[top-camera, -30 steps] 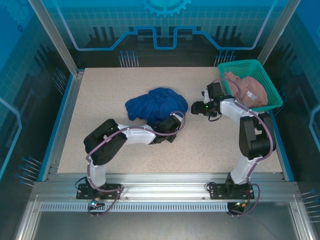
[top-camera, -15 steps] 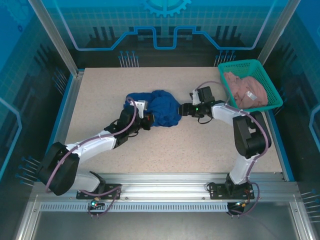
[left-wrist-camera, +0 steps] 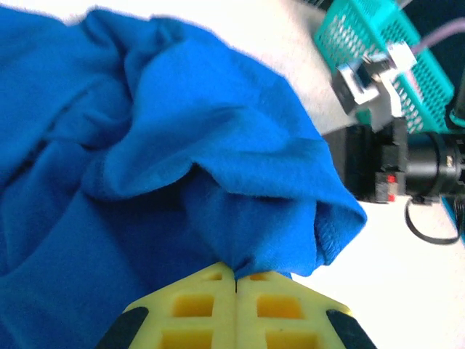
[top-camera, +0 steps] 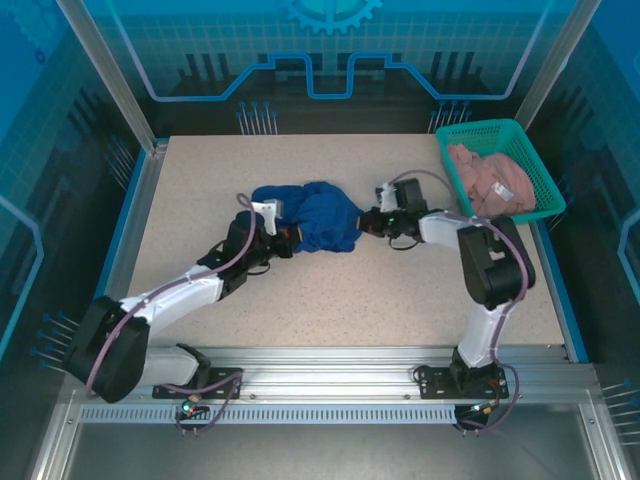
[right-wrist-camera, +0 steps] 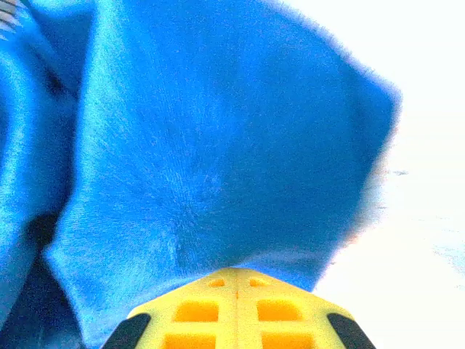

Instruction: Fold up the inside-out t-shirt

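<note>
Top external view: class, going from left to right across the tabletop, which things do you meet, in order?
inside-out t-shirt → right gripper, shut on the shirt's right edge → green basket

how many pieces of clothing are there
2: the blue t-shirt bunched mid-table, and a pinkish-beige garment in the green basket at the far right corner. More could lie hidden beneath it.
</note>
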Robot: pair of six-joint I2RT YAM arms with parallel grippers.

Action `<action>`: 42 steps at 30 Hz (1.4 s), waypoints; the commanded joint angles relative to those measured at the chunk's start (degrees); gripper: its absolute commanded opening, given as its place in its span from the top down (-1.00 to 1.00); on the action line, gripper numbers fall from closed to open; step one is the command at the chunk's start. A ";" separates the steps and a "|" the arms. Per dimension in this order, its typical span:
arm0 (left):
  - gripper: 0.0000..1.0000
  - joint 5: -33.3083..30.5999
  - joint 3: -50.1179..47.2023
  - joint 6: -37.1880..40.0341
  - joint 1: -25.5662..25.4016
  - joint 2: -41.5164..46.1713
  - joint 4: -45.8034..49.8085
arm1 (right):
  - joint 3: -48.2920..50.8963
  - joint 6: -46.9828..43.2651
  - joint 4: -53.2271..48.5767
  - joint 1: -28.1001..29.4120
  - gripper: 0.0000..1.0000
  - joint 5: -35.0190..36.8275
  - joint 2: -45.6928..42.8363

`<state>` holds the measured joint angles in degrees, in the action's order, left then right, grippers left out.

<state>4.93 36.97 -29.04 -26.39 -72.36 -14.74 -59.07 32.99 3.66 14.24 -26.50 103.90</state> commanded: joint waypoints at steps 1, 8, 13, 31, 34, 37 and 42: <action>1.00 0.64 1.32 -1.98 0.99 6.54 -1.09 | 0.14 0.02 3.31 -3.85 1.00 -1.76 -18.19; 1.00 1.37 8.56 -0.36 0.99 10.15 -0.63 | -5.70 -12.68 -12.93 0.47 1.00 16.66 -38.93; 1.00 2.36 8.55 -1.47 0.99 8.91 -0.01 | 2.34 -12.78 -12.02 7.21 0.23 14.72 -35.32; 1.00 2.52 7.83 -1.16 0.99 9.42 2.32 | 12.45 -17.30 14.15 32.41 0.23 23.76 -14.25; 1.00 1.31 8.38 -0.56 0.99 10.21 3.14 | 9.05 -21.19 5.76 32.10 1.00 26.96 -17.55; 1.00 -1.25 10.23 1.59 1.04 11.91 5.86 | 4.76 -26.07 -2.85 30.49 1.00 31.42 -29.43; 0.83 -3.29 14.87 5.31 1.20 14.80 7.01 | -4.98 -27.27 -11.62 22.88 1.00 30.66 -44.04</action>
<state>3.60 46.72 -27.44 -25.54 -60.51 -7.20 -57.45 8.62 -2.59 40.58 2.20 66.28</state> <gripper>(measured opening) 0.075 0.056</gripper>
